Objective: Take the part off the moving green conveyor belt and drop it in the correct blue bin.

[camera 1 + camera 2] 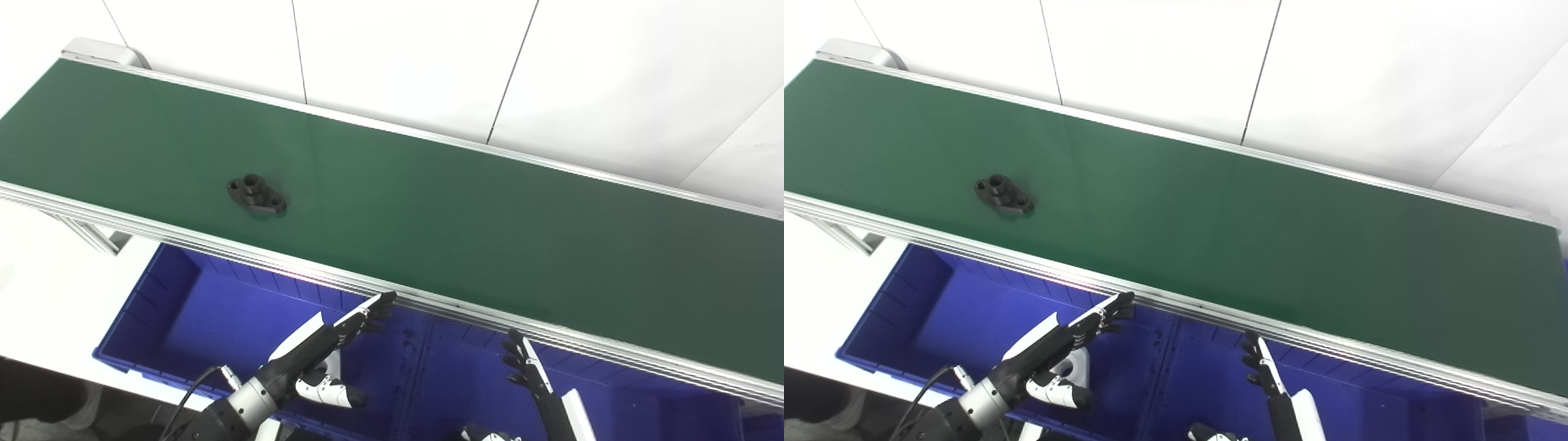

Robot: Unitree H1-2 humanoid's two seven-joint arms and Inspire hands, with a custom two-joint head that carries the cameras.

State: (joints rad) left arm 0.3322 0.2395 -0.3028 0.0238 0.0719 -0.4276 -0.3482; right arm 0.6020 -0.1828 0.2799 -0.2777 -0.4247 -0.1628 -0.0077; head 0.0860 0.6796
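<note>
Left eye view shows me my left hand (324,349) raised over the blue bin (159,300) on the left, fingers stretched out straight and apart, thumb hanging loose below them, nothing held. Its fingertips (383,301) reach up close to the metal rail (429,303) on the near edge of the belt, though I cannot tell whether they touch it. My right hand (528,366) stands upright over the neighbouring bin (643,410), fingers likewise spread and empty, its tips just below the same rail. A divider wall (422,367) runs between the two bins, and both hands sit on their own sides of it.

Beyond the rail, the green belt (459,214) crosses the picture on a slant from upper left to lower right. The part (257,194) lies on it well to the left of both hands, nearer the near edge than the far one. It is a small black flange, flat on the belt, with a raised round collar in the middle and a hole on each side. White wall panels (398,55) stand behind the belt.
</note>
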